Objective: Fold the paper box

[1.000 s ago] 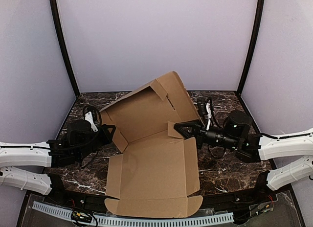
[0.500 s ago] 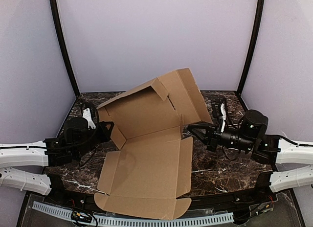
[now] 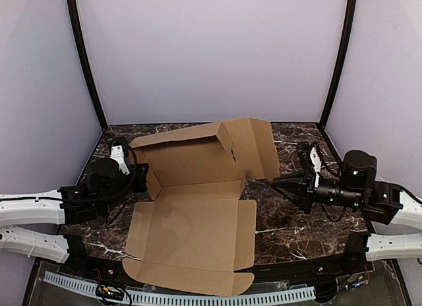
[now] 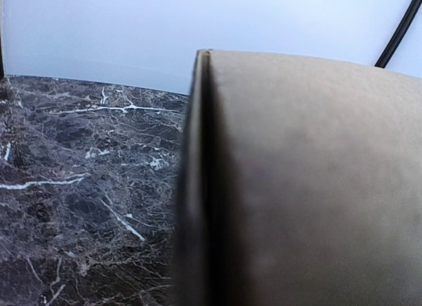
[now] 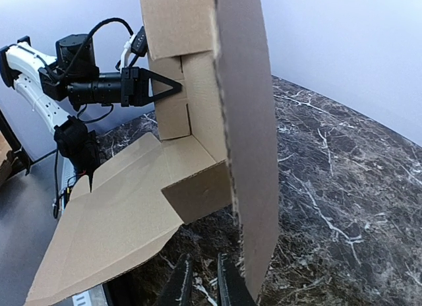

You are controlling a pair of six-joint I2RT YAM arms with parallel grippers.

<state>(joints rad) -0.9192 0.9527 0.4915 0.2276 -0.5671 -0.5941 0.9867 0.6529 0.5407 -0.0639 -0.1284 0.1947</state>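
Paper box [image 3: 191, 217] half-folded, rear wall [image 3: 191, 159] upright; left hand [image 3: 142, 177] pinches flap [image 3: 153, 183].

We note a dark marble tabletop [image 3: 297, 230], white-veined, running back to pale lilac wall panels [image 3: 211, 49] on three sides. A black post [image 3: 86, 62] stands at the left rear corner, another black post [image 3: 337, 62] at the right. A white slotted strip [image 3: 72, 283] lines the near edge.

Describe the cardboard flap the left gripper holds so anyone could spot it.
On the marble table lies the brown paper box with its back panel raised. The flap is the short tab at that panel's left end, the only one pinched by the left gripper.
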